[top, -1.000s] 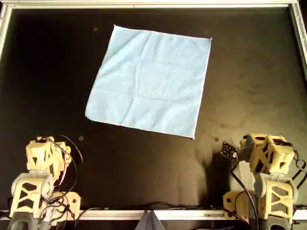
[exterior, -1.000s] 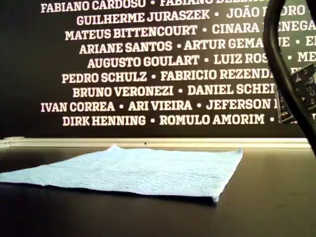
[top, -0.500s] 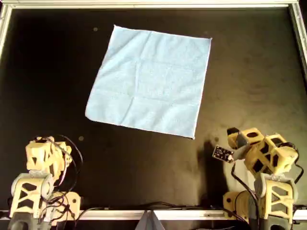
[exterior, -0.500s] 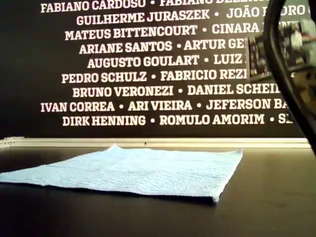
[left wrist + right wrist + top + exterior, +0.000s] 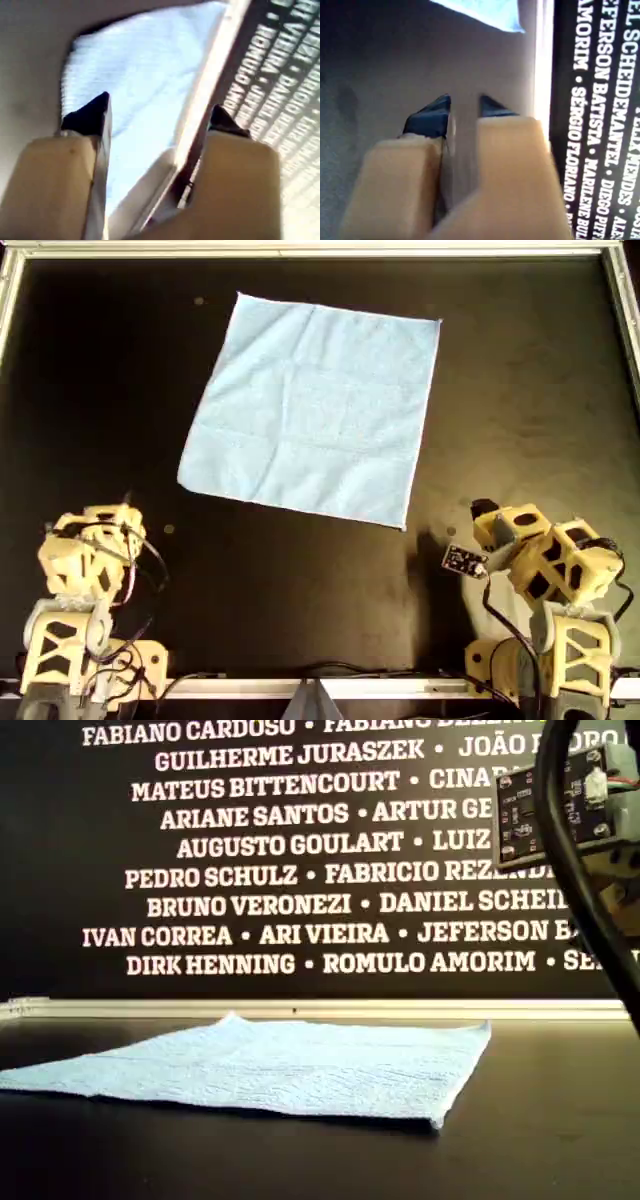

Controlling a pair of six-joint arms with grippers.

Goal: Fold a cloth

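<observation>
Overhead view shows the cloth (image 5: 314,406) lying flat and unfolded on the black table (image 5: 520,390), toward twelve o'clock of the table's middle, with faint crease lines across it. Well apart from it, the left tool (image 5: 157,117) sits near seven o'clock with its jaws spread wide and nothing between them. The right tool (image 5: 464,111) sits near five o'clock, its jaws a narrow gap apart, also empty.
</observation>
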